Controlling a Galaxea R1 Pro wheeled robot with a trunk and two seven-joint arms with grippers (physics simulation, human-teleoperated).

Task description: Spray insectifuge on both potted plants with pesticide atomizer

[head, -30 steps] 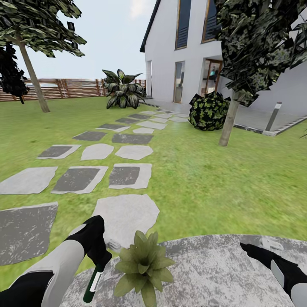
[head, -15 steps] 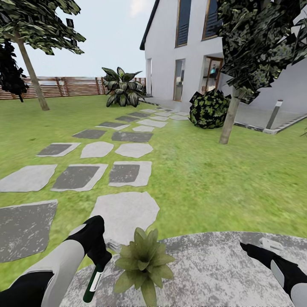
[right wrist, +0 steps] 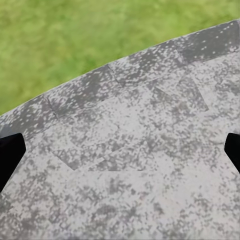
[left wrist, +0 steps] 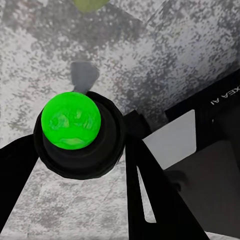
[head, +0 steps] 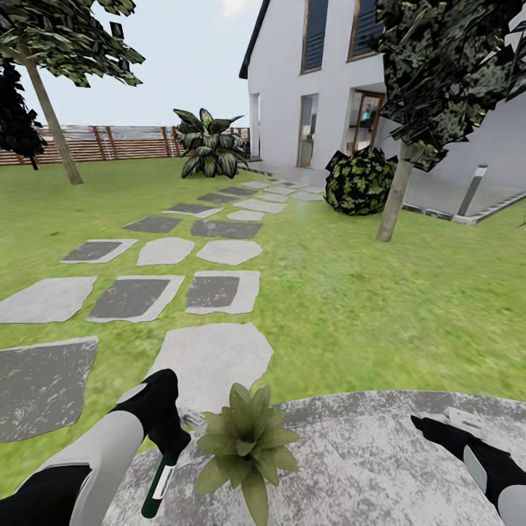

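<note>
Gripping the pesticide atomizer [head: 159, 483] in the left gripper [head: 169, 444], fingers clamped on the top of the bottle, at 7 o'clock in the head view. Hanging the slim dark green body with its pale label down over the edge of the round mottled grey patio [head: 380, 467]. Showing, in the left wrist view, the bottle [left wrist: 77, 135] end-on as a bright green disc in a dark ring between the black fingers [left wrist: 150, 185], above the grey paving [left wrist: 165, 55].

Sitting just beside the bottle, at 6 o'clock in the head view, 1 potted plant [head: 248, 442], a low rosette of pointed green leaves, pot hidden beneath the foliage.

Hovering at 4 o'clock, the right gripper [head: 431, 425], holding nothing; in the right wrist view, fingertips [right wrist: 10, 155] standing wide apart over the patio rim [right wrist: 130, 150], with lawn [right wrist: 90, 40] beyond.

Stretching ahead, grey stepping slabs [head: 212, 292] running toward 12 o'clock to a white house [head: 329, 80]. Standing at 2 o'clock, a tree [head: 398, 197] and a round dark bush [head: 359, 183]; at 3 o'clock, a grey bollard lamp [head: 471, 191]; at 10 o'clock, a wooden fence [head: 124, 142].
</note>
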